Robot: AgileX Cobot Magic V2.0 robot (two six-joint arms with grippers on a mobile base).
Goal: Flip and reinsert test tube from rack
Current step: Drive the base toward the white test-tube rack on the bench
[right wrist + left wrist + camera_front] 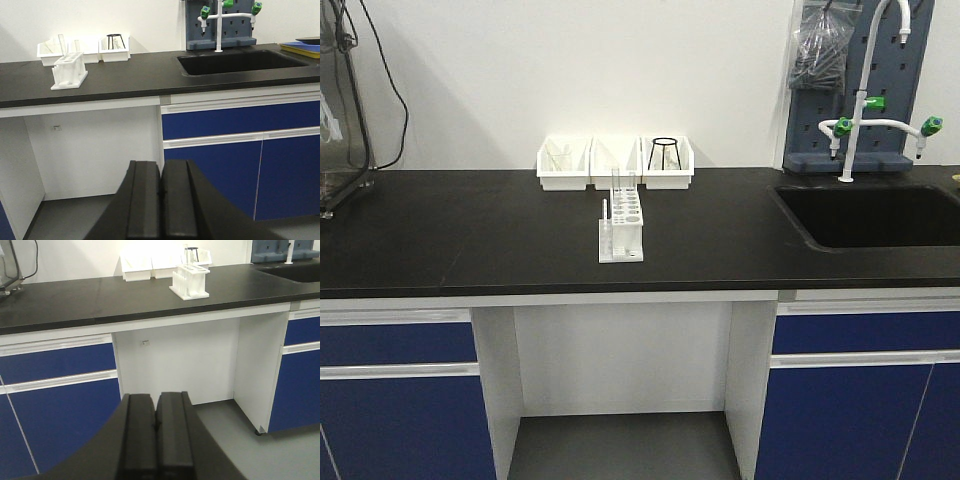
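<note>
The small white rack (621, 224) stands on the black counter (500, 235), in front of three white bins. A clear test tube (617, 183) stands upright in its far end; a thin white peg rises at its near left. The rack also shows in the left wrist view (190, 282) and in the right wrist view (68, 71), where two clear tubes stick up. My left gripper (156, 402) is shut and empty, low in front of the blue cabinets. My right gripper (161, 167) is shut and empty, also low, just above counter height. Neither gripper shows in the front view.
Three white open-fronted bins (615, 163) sit against the wall; the right one holds a black wire stand (663, 153). A black sink (870, 215) with a white tap (865, 90) is at the right. A knee gap (620, 400) opens under the counter between blue cabinets.
</note>
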